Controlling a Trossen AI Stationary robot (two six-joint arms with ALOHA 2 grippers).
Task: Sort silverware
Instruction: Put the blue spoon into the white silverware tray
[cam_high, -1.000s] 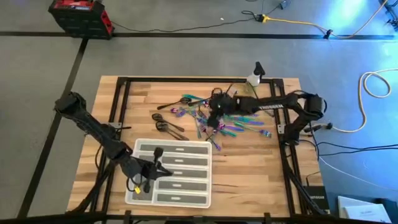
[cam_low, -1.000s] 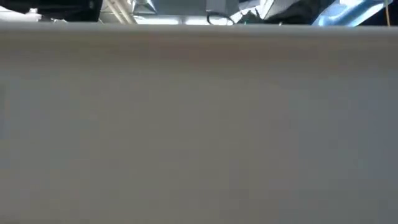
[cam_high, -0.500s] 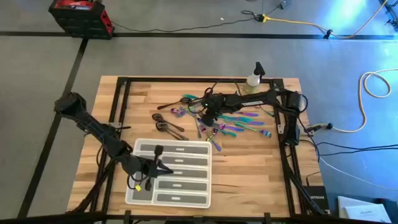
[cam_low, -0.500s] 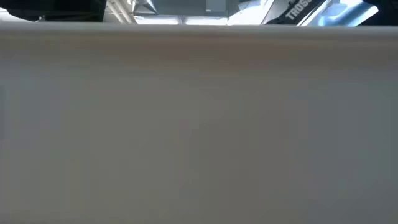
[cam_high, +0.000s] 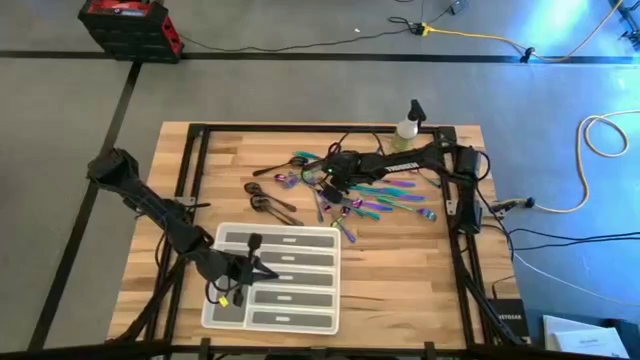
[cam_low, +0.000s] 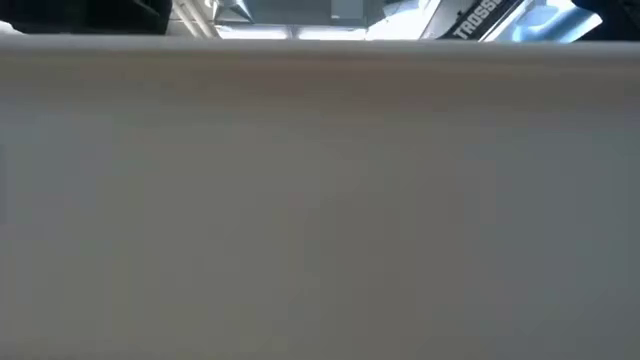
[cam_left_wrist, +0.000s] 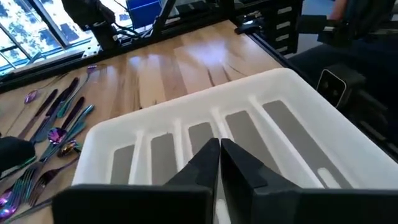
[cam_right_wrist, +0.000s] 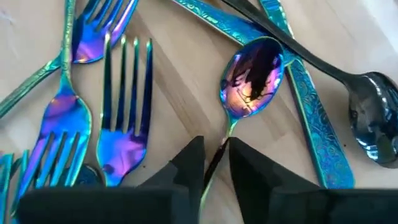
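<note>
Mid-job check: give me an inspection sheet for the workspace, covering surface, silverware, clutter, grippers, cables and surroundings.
Surface: wooden table with a dark frame; much of it bare.
Job's things: silverware heaped at the far middle, iridescent and dark pieces mixed; an iridescent spoon lies just ahead of the right fingers.
Tray: white compartment tray at the near left; its visible slots empty.
Clutter: spray bottle at the far edge.
Grippers: left gripper shut, over the tray; right gripper low over the pile, its fingers around the spoon's thin handle.
Cables: yellow and white cables on the floor.
Surroundings: red case on the floor; low view blocked.
</note>
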